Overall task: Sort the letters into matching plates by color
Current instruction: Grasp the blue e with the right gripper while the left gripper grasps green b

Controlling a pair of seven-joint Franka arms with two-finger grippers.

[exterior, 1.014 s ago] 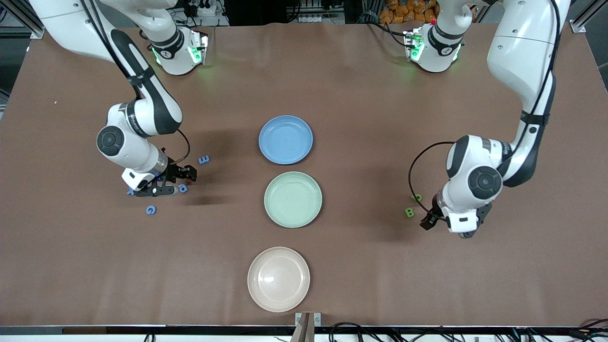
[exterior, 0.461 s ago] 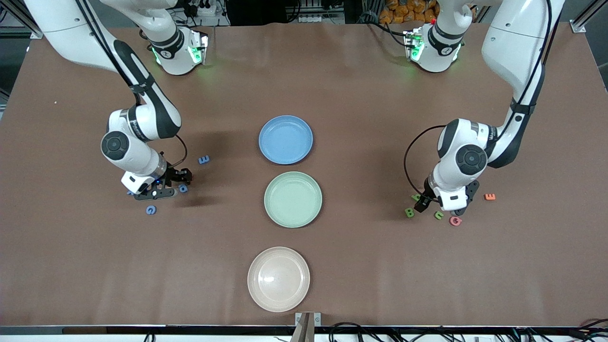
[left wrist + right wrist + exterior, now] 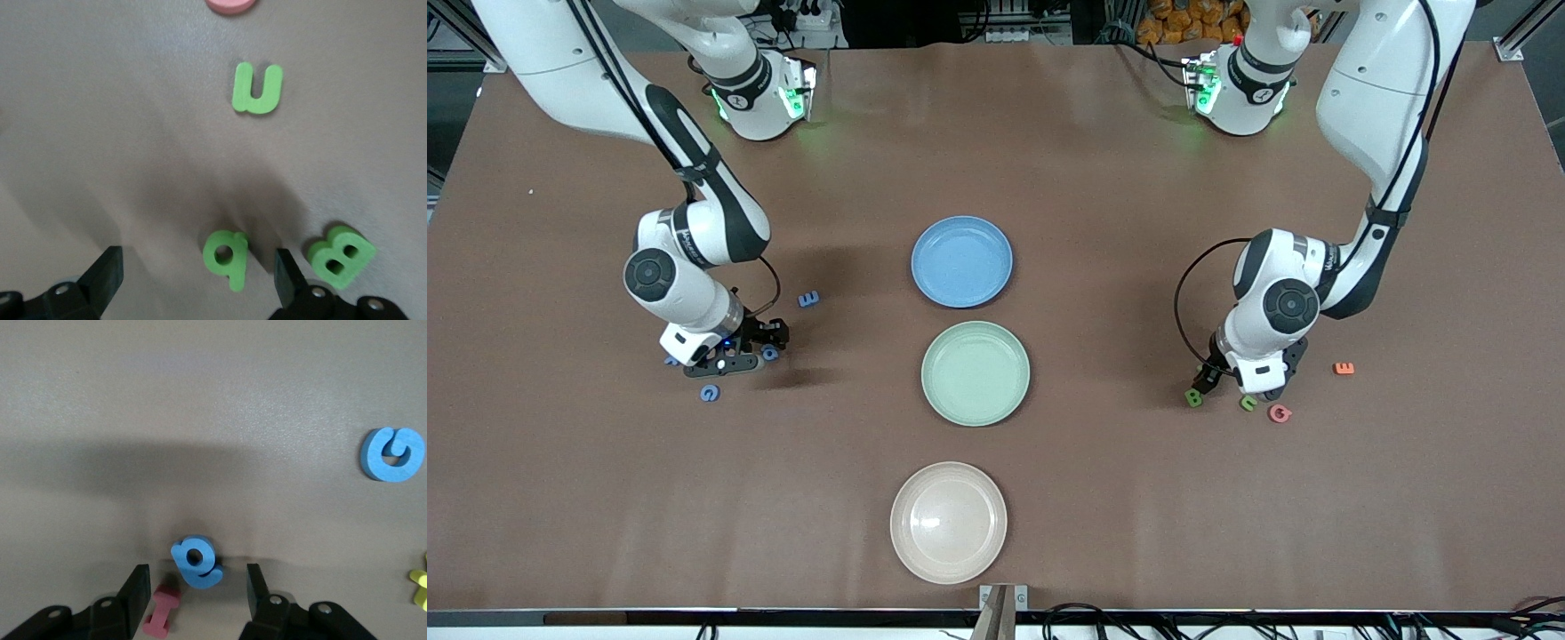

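The blue plate [image 3: 961, 261] and the mint green plate [image 3: 975, 372] lie mid-table, both empty. My right gripper [image 3: 751, 349] is open and low over a blue letter [image 3: 770, 353]. In the right wrist view that letter [image 3: 197, 561] lies between the open fingers [image 3: 137, 590] of the gripper [image 3: 197, 592], with a pink letter I [image 3: 162, 613] beside it. My left gripper [image 3: 1221, 378] is open and low over the green letters. In the left wrist view a green q [image 3: 227, 257] lies between its fingers [image 3: 287, 270], midway point [image 3: 197, 275], with a green B [image 3: 341, 257] just outside.
A cream plate [image 3: 949, 522] lies nearest the front camera. Blue E [image 3: 808, 299] and blue G [image 3: 710, 392] lie near the right gripper, with a yellow letter [image 3: 420, 581]. Green B [image 3: 1193, 397], a green letter [image 3: 1248, 403], pink G [image 3: 1280, 413] and orange E [image 3: 1344, 368] lie near the left gripper.
The left gripper has swung toward the plates and come down over the green letters, uncovering a green, a pink and an orange letter. The right gripper has settled lower around the blue letter.
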